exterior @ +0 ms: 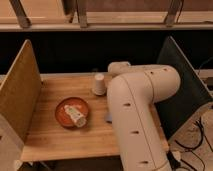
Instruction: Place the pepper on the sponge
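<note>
The pepper is out of view. A small blue-grey sliver, likely the sponge (107,118), peeks out at the left edge of my white arm (137,110), on the wooden table (60,142). My gripper does not show; it lies somewhere behind the bulky arm, which covers the right half of the table.
A white upturned cup (99,84) stands at the back of the table, next to the arm's upper joint. An orange-red plate (64,113) holds a white object lying on its side (76,116). A cork-coloured panel (20,95) walls the left side and a dark panel (182,85) the right.
</note>
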Controlling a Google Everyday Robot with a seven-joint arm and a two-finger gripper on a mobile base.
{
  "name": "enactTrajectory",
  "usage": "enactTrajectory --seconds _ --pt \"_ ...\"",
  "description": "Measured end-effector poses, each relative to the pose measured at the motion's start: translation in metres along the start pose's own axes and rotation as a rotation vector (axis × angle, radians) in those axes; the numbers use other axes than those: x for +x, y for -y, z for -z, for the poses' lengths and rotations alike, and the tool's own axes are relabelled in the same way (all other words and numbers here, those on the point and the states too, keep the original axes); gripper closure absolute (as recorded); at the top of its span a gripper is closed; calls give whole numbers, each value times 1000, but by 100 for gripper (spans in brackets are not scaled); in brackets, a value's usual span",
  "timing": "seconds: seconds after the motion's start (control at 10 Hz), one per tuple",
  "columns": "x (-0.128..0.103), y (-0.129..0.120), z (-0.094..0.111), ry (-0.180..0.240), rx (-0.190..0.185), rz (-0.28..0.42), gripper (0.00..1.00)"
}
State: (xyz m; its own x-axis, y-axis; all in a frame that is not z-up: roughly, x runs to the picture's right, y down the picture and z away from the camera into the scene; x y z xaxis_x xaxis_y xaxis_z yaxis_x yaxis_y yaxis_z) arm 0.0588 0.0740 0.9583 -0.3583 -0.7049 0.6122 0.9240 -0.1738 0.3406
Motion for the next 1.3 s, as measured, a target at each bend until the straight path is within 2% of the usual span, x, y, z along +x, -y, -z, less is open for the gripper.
enactTrajectory --seconds 0.3,0.5,0.7,1.0,1.2,1.3 --pt "-3 -17 30 -48 -20 -52 100" --pt "-18 -17 53 -76 -10 -89 100" --pt "-44 2 58 -47 7 -99 100" --pt "-85 39 57 11 67 -107 100" --pt "-99 59 56 38 99 -101 100" --pt "-101 61 56 43 103 -101 100"
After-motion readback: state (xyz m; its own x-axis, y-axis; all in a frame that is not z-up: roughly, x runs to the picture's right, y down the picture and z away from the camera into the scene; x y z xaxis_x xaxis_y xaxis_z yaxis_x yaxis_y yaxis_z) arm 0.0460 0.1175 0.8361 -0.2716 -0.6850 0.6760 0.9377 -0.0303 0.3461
